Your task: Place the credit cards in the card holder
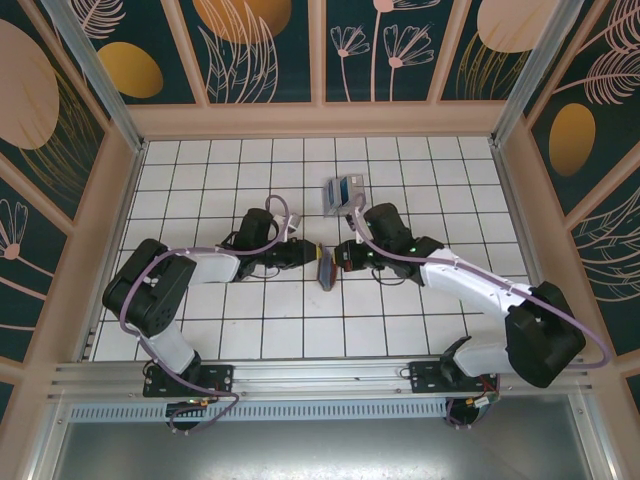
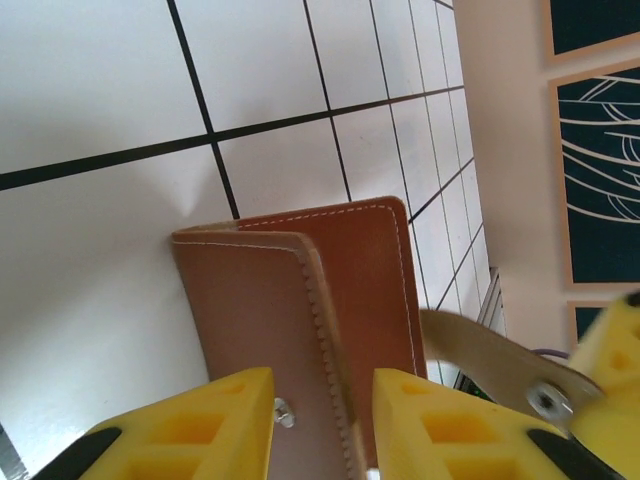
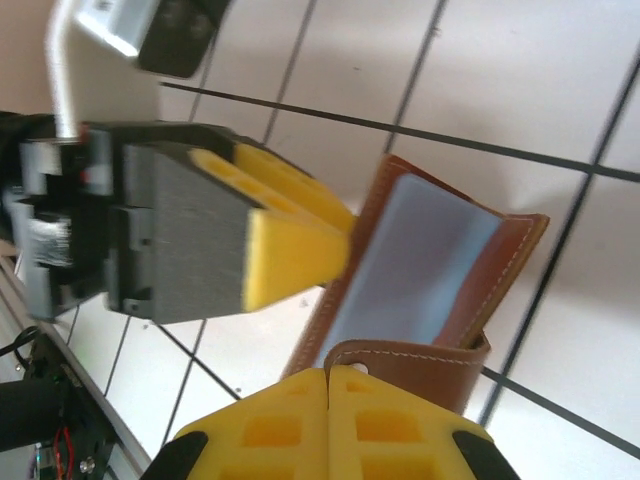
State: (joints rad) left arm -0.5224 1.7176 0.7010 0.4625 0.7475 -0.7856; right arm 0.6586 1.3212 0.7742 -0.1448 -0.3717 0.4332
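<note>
A clear box [image 1: 334,206] sits on the white tiled table [image 1: 200,170], toward 12 o'clock from the middle. Dark blue walls [image 1: 265,45] with painted flowers stand all around. A metal rail [image 1: 320,372] runs along at 6 o'clock.

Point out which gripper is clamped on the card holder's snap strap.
The right gripper: it is shut tight on the strap. The left gripper has its fingers apart, either side of the card holder front cover.

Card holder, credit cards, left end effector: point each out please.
card holder [image 2: 265,320], left wrist view, front leather flap.
credit cards [image 1: 349,188], top external view, blue card face.
left end effector [image 2: 322,392], left wrist view, midway between fingertips.
</note>
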